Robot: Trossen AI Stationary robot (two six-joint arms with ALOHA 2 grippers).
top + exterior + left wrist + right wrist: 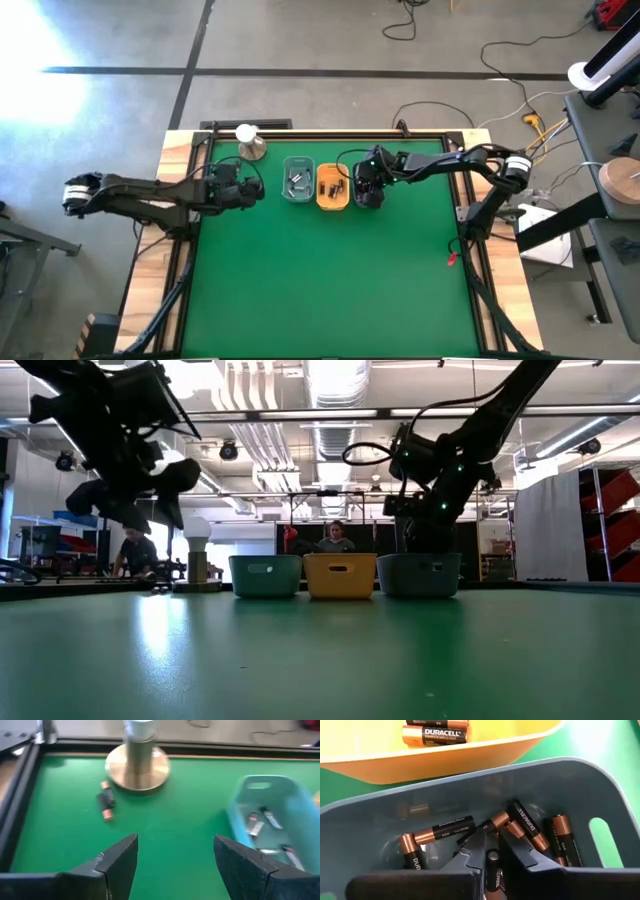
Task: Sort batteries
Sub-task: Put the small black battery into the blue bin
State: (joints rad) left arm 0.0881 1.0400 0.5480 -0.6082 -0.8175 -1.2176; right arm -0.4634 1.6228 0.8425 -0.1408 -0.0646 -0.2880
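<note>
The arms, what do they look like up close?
Both arms are slim, dark and jointed, with black cables looped alongside. The right one has a pale band near its base. Each ends in a tool of two dark, wedge-shaped fingers.

Open green surface up front, clutter along the back.
Three trays (316, 185) stand in a row by the metal dome (250, 145); the right end effector (368, 195) fills the grey tray.

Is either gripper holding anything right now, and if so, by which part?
The right gripper, down in the grey-blue plastic tray, is shut on a small black cylindrical battery, pinching it near its top end. The left gripper is open and holds nothing.
</note>
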